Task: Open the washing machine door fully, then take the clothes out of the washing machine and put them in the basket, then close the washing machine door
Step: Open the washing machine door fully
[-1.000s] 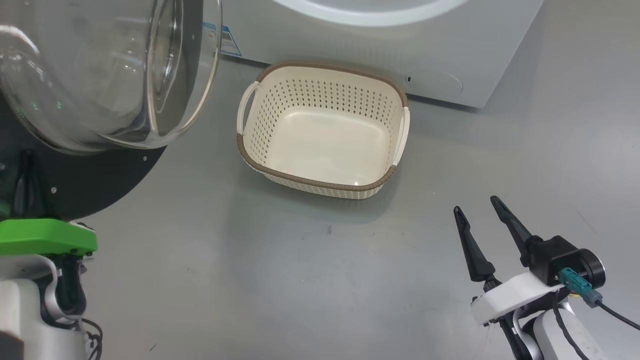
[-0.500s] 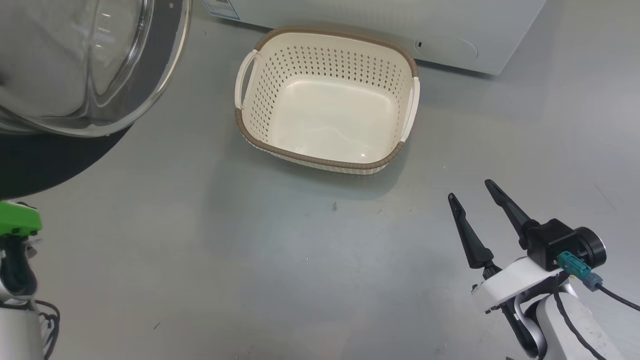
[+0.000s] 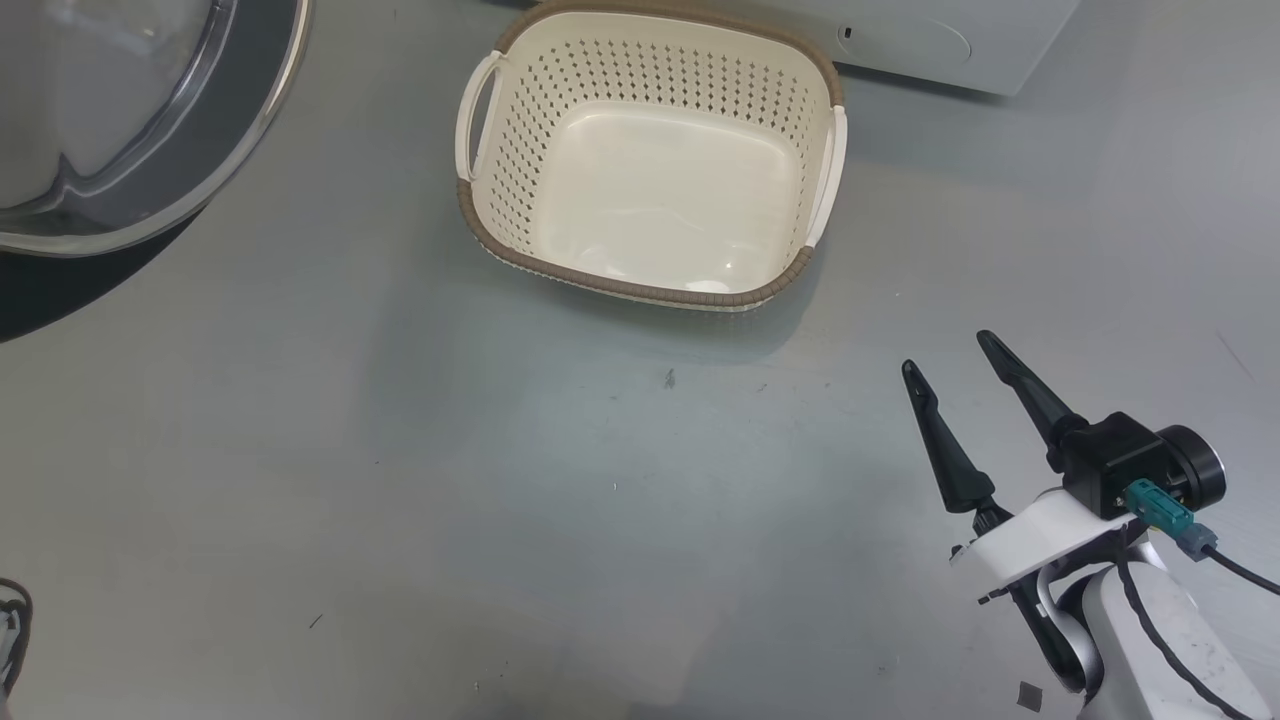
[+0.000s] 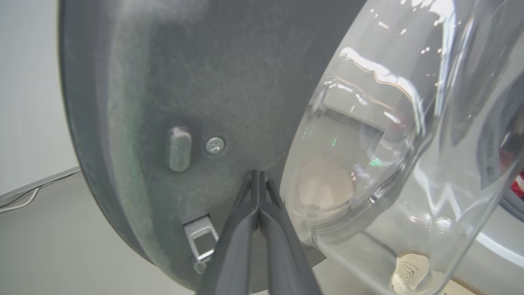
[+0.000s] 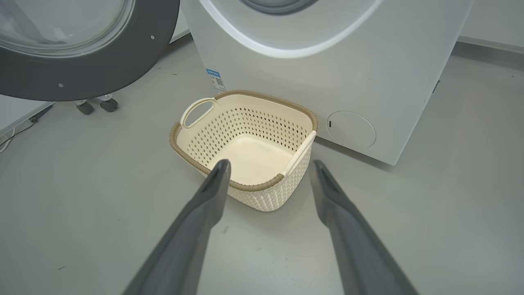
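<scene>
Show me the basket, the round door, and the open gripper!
basket [image 3: 650, 85]: head view, perforated far wall.
washing machine door [image 5: 102, 73]: right wrist view, dark rim.
right gripper [image 3: 946, 352]: head view, midway between its fingertips.

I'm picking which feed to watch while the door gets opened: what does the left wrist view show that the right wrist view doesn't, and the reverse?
Left wrist view: the shut left gripper with its tips at the dark inner face of the washing machine door, a metal latch hook, and a sliver of red clothes at the right edge.
Right wrist view: the open right gripper pointing toward the empty basket, and the front of the washing machine with its blue sticker.
Shared: the door standing open and the grey floor.
</scene>
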{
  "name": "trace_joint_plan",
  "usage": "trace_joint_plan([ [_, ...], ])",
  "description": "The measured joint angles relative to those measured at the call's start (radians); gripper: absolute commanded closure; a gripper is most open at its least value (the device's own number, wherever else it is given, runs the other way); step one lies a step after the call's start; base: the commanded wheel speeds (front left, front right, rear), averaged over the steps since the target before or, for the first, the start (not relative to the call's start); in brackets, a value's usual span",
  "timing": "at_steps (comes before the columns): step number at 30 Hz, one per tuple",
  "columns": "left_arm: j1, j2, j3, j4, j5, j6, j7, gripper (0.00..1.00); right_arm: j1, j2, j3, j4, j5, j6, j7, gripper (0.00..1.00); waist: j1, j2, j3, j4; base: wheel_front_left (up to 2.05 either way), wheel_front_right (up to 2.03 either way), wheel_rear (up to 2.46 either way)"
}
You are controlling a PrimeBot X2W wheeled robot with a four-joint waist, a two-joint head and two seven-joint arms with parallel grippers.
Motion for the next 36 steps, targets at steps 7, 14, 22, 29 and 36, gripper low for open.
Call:
trace_joint_plan([
  [7,-0.031,0.005,-0.002,0.059,-0.005,-0.020,-0.024,1.00,-0.007,-0.004,-0.006,0.000,0.000,0.000,0.000,0.00,0.0000,0.0000,0.010,-0.002,0.00,0.00,0.00],
  [14,-0.043,0.004,-0.026,0.112,0.005,-0.035,-0.053,1.00,-0.017,0.000,-0.005,0.021,0.000,0.000,-0.002,0.00,0.0000,0.0000,-0.012,-0.004,0.00,0.00,0.00],
  [22,-0.043,0.003,-0.067,0.128,0.048,-0.050,-0.075,1.00,-0.018,0.023,-0.006,0.048,0.015,0.000,-0.027,0.00,0.0000,0.0000,-0.058,-0.009,0.00,0.00,0.00],
  [29,-0.032,-0.002,-0.104,0.120,0.075,-0.075,-0.095,1.00,-0.018,0.043,-0.006,0.079,0.028,0.000,-0.046,0.00,0.0000,0.0000,-0.113,-0.021,0.00,0.00,0.00],
  [36,0.013,-0.013,-0.134,0.094,0.104,-0.092,-0.104,1.00,-0.018,0.064,-0.008,0.106,0.044,0.000,-0.059,0.00,0.0000,0.0000,-0.176,-0.043,0.00,0.00,0.00],
])
